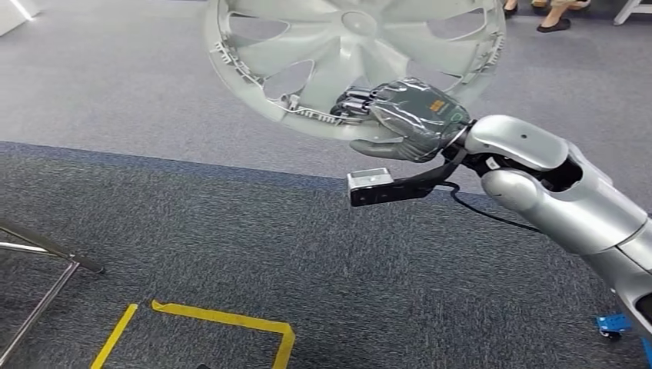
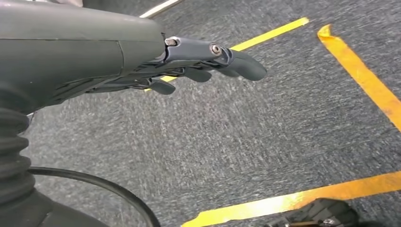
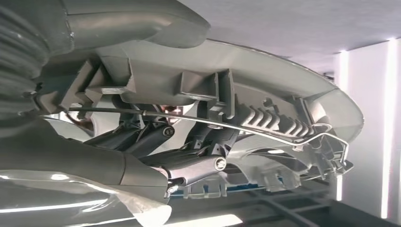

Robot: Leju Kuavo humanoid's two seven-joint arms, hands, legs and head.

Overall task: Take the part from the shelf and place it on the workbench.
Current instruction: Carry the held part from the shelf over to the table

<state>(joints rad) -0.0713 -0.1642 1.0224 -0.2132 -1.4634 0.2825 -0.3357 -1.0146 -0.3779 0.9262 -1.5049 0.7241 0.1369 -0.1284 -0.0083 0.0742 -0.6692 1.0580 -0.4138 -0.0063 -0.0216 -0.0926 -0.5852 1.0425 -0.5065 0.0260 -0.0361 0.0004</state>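
Observation:
The part is a round silver wheel cover (image 1: 338, 46) with spoke openings, held up in the air over the carpet in the head view. My right hand (image 1: 404, 115) grips its lower rim, fingers hooked over the inner edge. In the right wrist view the dark fingers (image 3: 189, 161) curl under the ribbed inner rim of the cover (image 3: 265, 104) and its wire ring. My left hand (image 2: 198, 64) hangs over the grey carpet with fingers loosely extended and nothing in it.
Grey carpet lies below, with yellow tape lines (image 1: 223, 319) marking a box near my feet. Metal chair legs (image 1: 38, 261) stand at the left. A person's feet (image 1: 553, 15) show at the far top right. A small blue caster (image 1: 611, 327) sits at the lower right.

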